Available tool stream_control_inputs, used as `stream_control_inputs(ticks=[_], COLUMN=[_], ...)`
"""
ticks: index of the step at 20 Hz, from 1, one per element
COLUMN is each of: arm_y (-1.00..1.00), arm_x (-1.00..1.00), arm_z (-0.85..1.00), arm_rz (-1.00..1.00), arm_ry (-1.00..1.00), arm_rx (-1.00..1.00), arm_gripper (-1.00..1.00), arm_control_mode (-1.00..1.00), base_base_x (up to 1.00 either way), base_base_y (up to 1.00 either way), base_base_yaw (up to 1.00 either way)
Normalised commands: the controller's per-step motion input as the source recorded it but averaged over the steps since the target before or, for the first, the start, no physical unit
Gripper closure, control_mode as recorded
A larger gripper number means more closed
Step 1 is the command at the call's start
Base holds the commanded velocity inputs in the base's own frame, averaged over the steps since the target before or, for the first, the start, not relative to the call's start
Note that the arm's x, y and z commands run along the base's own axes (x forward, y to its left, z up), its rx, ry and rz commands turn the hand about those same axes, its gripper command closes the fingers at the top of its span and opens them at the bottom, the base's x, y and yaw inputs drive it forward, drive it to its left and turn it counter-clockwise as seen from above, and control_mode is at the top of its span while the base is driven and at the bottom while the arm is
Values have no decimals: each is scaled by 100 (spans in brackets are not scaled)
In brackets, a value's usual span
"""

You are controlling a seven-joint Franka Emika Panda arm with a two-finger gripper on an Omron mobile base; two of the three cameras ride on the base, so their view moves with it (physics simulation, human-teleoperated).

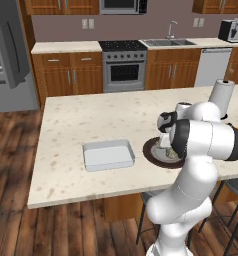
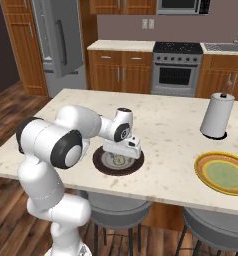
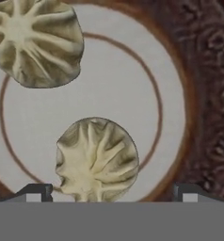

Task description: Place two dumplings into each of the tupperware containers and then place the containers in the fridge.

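Brown plate (image 2: 136,169): tool (image 3: 112,192) spread wide above near dumpling (image 3: 97,159).
First pick in hand; tool must be lowered, closed; container (image 1: 108,154) lies beside the plate on bench (image 1: 91,120).

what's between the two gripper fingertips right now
One dumpling sits between the open gripper's fingertips in the hand view, resting on the dark brown plate; a second dumpling lies farther off.
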Motion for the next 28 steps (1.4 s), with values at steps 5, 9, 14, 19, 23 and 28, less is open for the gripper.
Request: stream_control_inputs(ticks=[5, 9, 14, 19, 23, 28], arm_y=[12, 18, 2, 0, 0, 0], arm_x=[0, 0, 0, 0, 0, 0], arm_z=[-1, -8, -15, -29, -27, -11], arm_rz=[0, 0, 0, 0, 0, 0], arm_ry=[-6, -1, 0, 0, 0, 1], arm_rx=[0, 0, 0, 0, 0, 0], arm_gripper=[-100, -100, -100, -100, -100, 100], arm_control_mode=[-100, -100, -100, -100, -100, -100], base_base_x=[0, 0, 0, 0, 0, 0], base_base_y=[0, 0, 0, 0, 0, 0], base_base_yaw=[0, 0, 0, 0, 0, 0])
